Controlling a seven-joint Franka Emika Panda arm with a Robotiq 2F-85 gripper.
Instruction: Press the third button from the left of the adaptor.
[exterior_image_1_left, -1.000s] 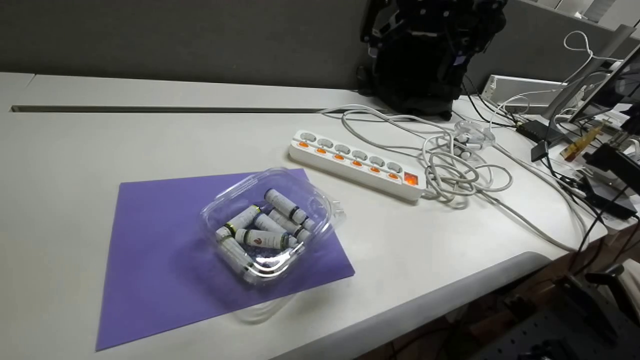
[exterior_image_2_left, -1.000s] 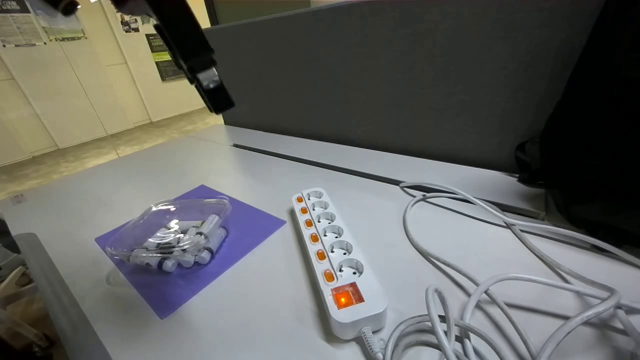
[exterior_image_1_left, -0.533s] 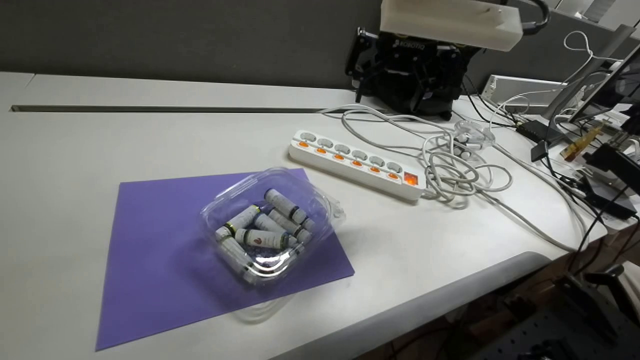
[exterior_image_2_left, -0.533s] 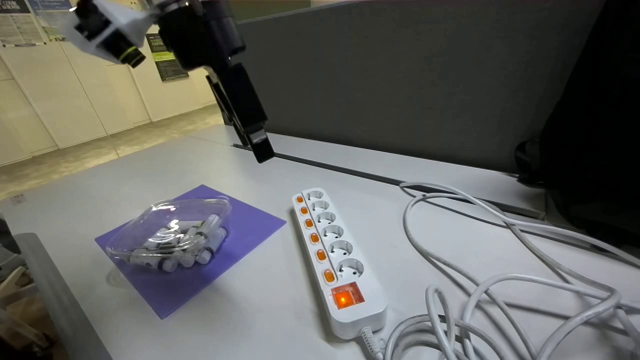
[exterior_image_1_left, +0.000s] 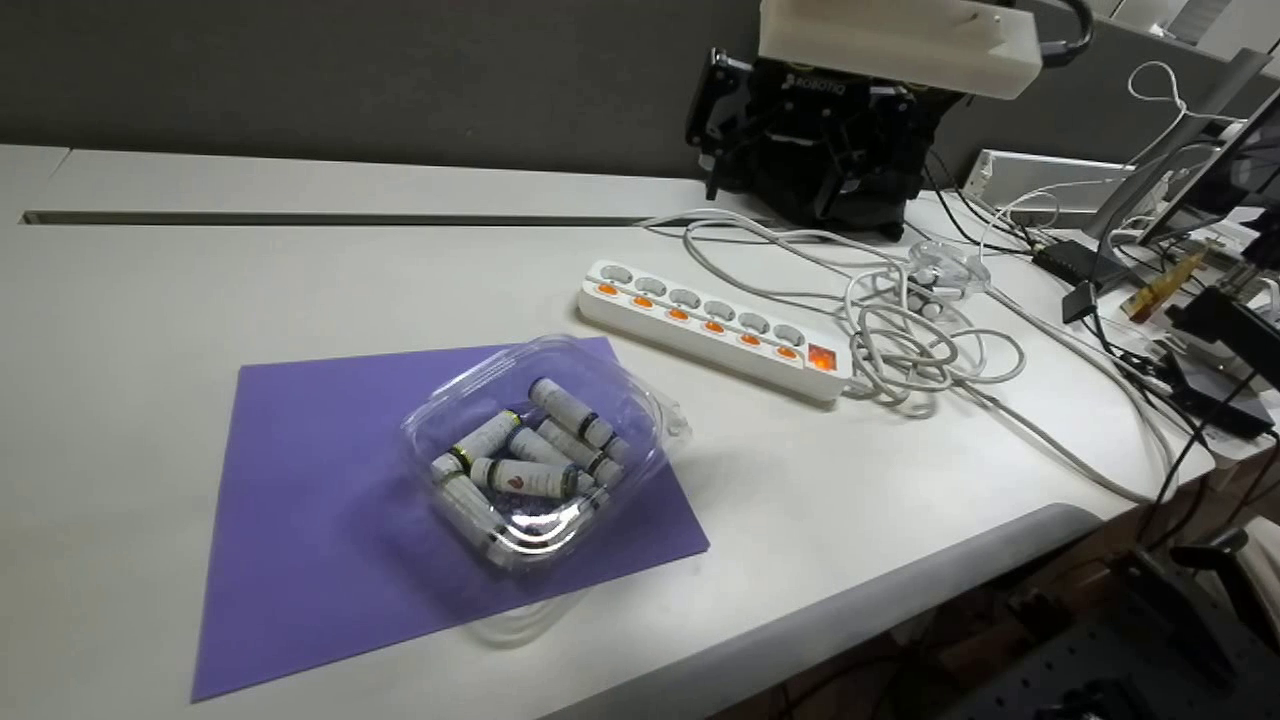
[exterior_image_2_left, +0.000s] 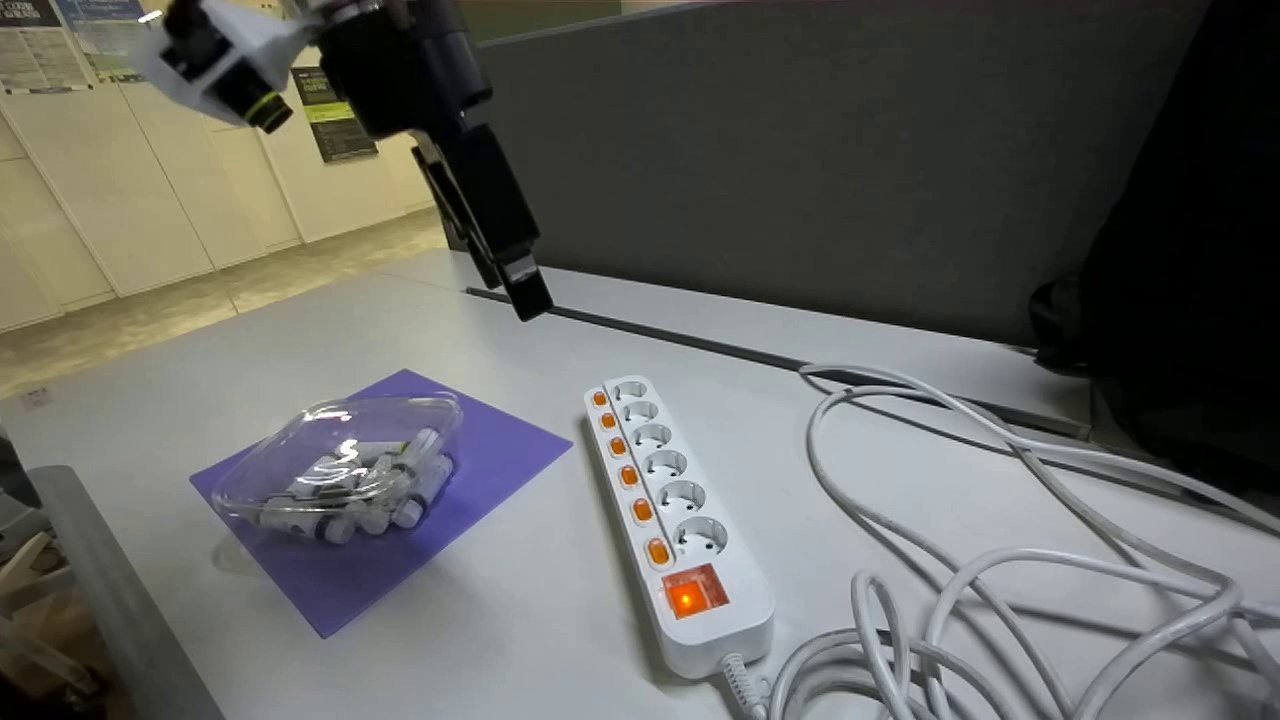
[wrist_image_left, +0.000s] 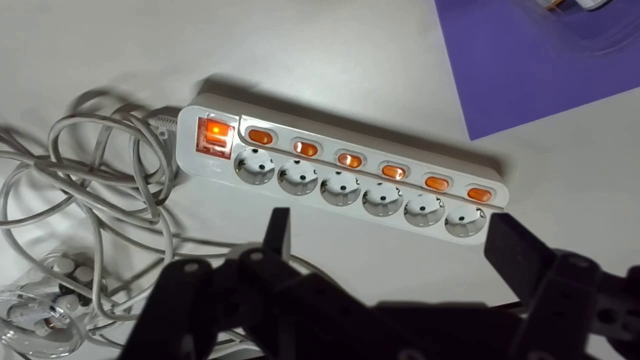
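Observation:
The adaptor is a white power strip (exterior_image_1_left: 715, 345) with a row of orange buttons, sockets and a lit red-orange switch (exterior_image_2_left: 695, 592) at its cable end. It lies on the table and shows in both exterior views and the wrist view (wrist_image_left: 205, 167). Counted from the left in an exterior view, the third orange button (exterior_image_1_left: 678, 314) is on the half away from the switch. My gripper (wrist_image_left: 389, 225) is open and empty, its fingers wide apart. It hangs above the table, apart from the strip, and also shows in both exterior views (exterior_image_1_left: 768, 200) (exterior_image_2_left: 515, 290).
A clear plastic box (exterior_image_1_left: 540, 450) with several small white bottles stands on a purple sheet (exterior_image_1_left: 300, 500) beside the strip. Loose white cable (exterior_image_2_left: 1000, 600) coils at the switch end. A dark partition (exterior_image_2_left: 800, 150) borders the back. A black bag (exterior_image_2_left: 1180, 300) stands against it.
Over the first half second my arm came down into view, and the gripper moved lower and nearer the strip. Since then it has barely moved, rising slightly. The strip and box stay put.

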